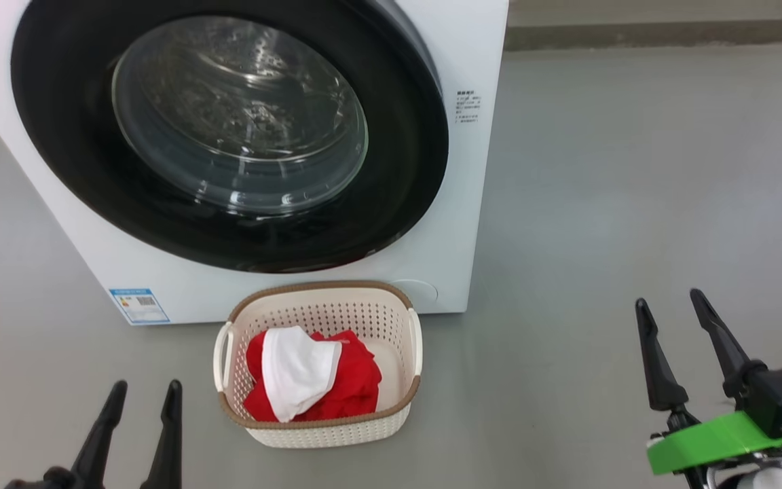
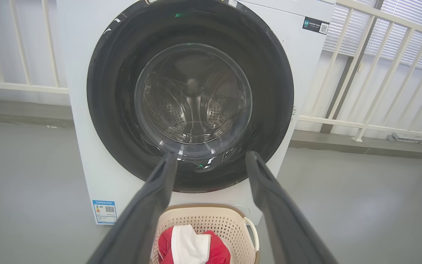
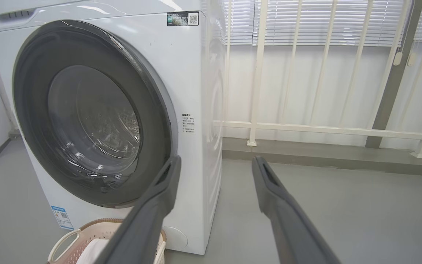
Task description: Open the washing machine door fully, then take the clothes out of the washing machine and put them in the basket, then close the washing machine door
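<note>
Fingers [image 1: 100, 431] of the left gripper [image 1: 146, 386] rise from the lower left of the head view, spread wide with nothing between them. They hang well apart from the machine, which suits an arm with no job in hand. Just above and to their right, a small blue label [image 1: 138, 305] marks the low front of the washing machine [image 1: 479, 204], whose white body takes up the upper left and centre of the frame. The washing machine door [image 1: 241, 122] lies flush against that front, its black rim seated all round and its glass bowl sunk inward. In the left wrist view the steel drum [image 2: 192, 106] shows through the glass with no red or white cloth to be made out, so the load is judged to be out. At lower centre the basket [image 1: 323, 286] stands on the grey floor [image 1: 635, 170] just in front of the machine and below the door, likely set there so each garment has only a short way from drum to basket. The clothes [image 1: 357, 384] lie inside it, a white piece [image 1: 296, 370] draped over bunched red ones, gathered toward its left half. At the lower right the right gripper [image 1: 668, 299] likewise stands parted and bare, well apart from basket and door, as fits a task that looks finished.
</note>
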